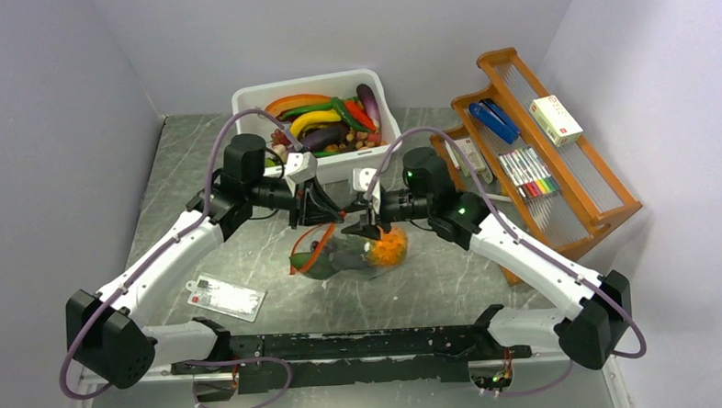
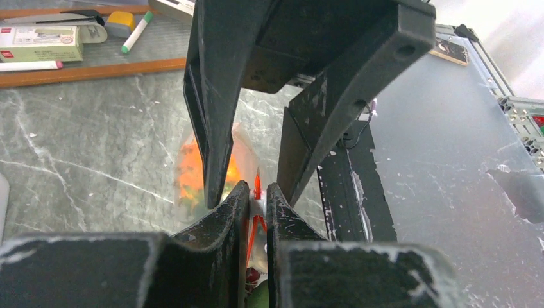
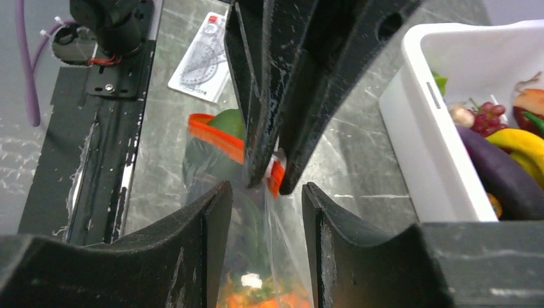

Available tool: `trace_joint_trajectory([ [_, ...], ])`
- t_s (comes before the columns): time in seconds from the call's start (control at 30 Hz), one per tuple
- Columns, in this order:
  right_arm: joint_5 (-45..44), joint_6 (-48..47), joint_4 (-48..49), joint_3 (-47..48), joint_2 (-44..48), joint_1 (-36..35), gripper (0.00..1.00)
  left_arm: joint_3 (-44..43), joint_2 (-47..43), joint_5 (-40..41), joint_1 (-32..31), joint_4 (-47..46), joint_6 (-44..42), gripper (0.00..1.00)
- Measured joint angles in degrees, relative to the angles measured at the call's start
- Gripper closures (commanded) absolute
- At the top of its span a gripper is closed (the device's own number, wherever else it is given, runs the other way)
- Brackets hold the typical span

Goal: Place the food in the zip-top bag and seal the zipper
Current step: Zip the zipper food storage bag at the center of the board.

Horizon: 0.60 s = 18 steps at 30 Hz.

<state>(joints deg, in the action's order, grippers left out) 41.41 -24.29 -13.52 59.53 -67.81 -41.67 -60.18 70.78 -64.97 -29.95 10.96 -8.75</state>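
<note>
The clear zip-top bag (image 1: 346, 255) hangs just above the table centre between both grippers. Inside it are the orange pineapple (image 1: 389, 247), a green piece (image 1: 326, 263) and, in the left wrist view, a dark red grape bunch (image 2: 254, 276). The orange-red zipper (image 1: 306, 246) loops open to the left. My left gripper (image 1: 333, 214) is shut on the zipper (image 2: 257, 183) at its right end. My right gripper (image 1: 369, 229) is open, its fingers (image 3: 215, 221) straddling the bag's film just below the left gripper's pinch, with the zipper (image 3: 215, 133) and the pineapple (image 3: 256, 298) in its view.
A white tub (image 1: 306, 80) of toy produce stands behind the grippers and shows at the right in the right wrist view (image 3: 417, 128). An orange rack (image 1: 605, 202) of stationery is at the right. A flat white card (image 1: 225, 297) lies front left.
</note>
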Motion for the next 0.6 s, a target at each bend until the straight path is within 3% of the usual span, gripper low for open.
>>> trace_joint_trajectory([
  [0.07,-0.35,-0.85,-1.73,0.85,-1.14,-0.92,0.61,-0.09,0.42,-0.04,-0.22,0.37,-0.39,0.93],
  [0.13,-0.37,-1.38,-1.86,1.33,-2.40,-1.57,1.00,-0.09,0.61,-0.04,-0.28,0.61,-0.46,0.93],
  [0.6,-3.39,6.03,11.30,-9.79,1.99,-1.16,1.00,4.63,-1.68,3.98,-0.59,3.91,-4.55,0.93],
])
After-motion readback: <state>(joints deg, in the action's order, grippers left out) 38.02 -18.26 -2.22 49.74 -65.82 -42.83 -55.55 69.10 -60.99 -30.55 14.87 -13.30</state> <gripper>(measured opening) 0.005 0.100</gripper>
